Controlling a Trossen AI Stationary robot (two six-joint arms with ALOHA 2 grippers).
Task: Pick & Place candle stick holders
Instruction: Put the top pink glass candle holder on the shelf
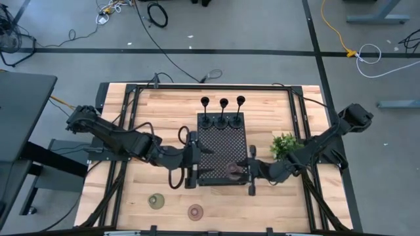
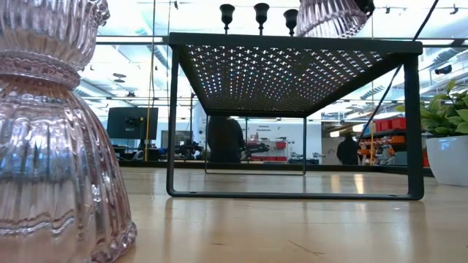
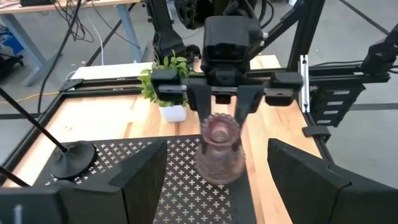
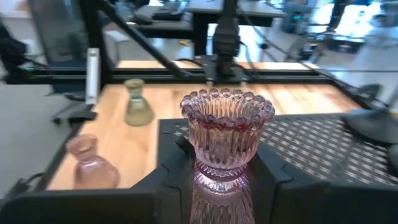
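High view shows my black perforated tray [image 1: 222, 147] at the table's centre, carrying three slim black candle stick holders [image 1: 223, 105] in a row along its 12 o'clock edge. My right gripper [image 1: 244, 169] is clamped on a pink ribbed glass holder [image 1: 232, 170] at the tray's 5 o'clock corner, close to the rim; I cannot tell whether its base touches the mesh. My left gripper [image 1: 195, 157] sits just beside the tray's 9 o'clock edge, fingers spread apart and holding nothing. Bare wood lies toward 7 o'clock, where an olive holder [image 1: 156, 200] and a second pink holder [image 1: 195, 211] stand apart. A small potted plant [image 1: 283, 145] crowds the 3 o'clock side.
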